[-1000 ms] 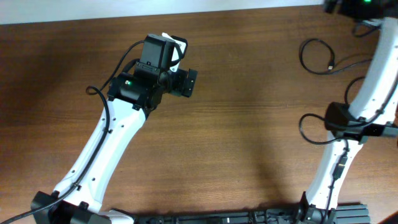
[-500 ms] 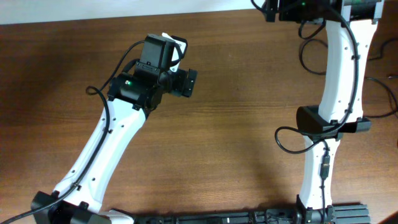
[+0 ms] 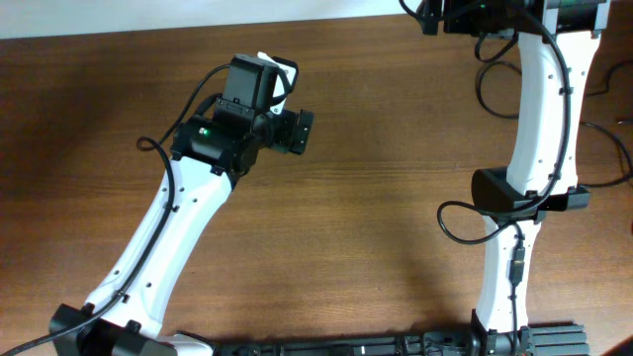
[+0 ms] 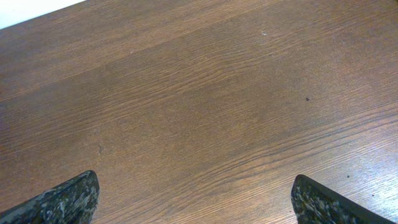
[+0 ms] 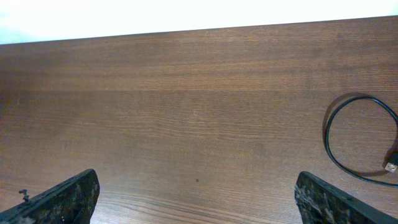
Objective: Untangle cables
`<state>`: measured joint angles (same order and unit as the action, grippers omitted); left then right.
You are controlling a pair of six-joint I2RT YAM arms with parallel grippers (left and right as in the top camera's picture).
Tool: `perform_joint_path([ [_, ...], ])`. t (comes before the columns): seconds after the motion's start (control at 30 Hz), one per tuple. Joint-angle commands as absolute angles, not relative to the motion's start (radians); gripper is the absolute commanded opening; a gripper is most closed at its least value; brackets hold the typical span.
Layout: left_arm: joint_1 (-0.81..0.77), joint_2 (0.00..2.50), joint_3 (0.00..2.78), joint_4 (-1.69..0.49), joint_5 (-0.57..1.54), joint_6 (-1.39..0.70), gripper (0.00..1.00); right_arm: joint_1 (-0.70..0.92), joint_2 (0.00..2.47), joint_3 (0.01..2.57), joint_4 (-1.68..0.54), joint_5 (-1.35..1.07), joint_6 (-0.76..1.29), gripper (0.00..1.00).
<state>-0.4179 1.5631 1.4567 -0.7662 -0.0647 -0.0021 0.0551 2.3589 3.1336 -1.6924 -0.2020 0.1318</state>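
A black cable lies in a loop on the wooden table, at the right of the right wrist view [image 5: 329, 146], with a plug end [image 5: 390, 166]. In the overhead view part of this loop [image 3: 484, 91] shows beside the right arm, which hides the remainder. My right gripper [image 5: 199, 196] is open and empty over bare wood, left of the loop; in the overhead view it sits at the top edge [image 3: 427, 12]. My left gripper [image 4: 196, 199] is open and empty over bare wood; overhead it is just left of centre, in the upper part. No cable shows in the left wrist view.
More black cable strands [image 3: 617, 138] lie at the table's right edge. The right arm's white links [image 3: 539, 109] stand across the right side. The table's far edge [image 5: 186, 30] meets a white wall. A black rail [image 3: 396, 346] runs along the front.
Since one second ago the right arm has swung left from the right edge, now covering part of the cable loop. It has held still for the last half second. The left arm has not moved.
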Motion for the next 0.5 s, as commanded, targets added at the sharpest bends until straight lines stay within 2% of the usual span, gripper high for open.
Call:
perform_joint_path([
  [0.0,-0.416,1.541,1.461,-0.781,-0.076,-0.015,0.99,0.059,2.344,3.142,-1.698,-0.206,0.128,0.99],
  [0.47,-0.416,1.487,1.405,-0.873,-0.049,-0.015,0.99,0.059,2.344,3.142,-1.698,-0.206,0.128,0.99],
])
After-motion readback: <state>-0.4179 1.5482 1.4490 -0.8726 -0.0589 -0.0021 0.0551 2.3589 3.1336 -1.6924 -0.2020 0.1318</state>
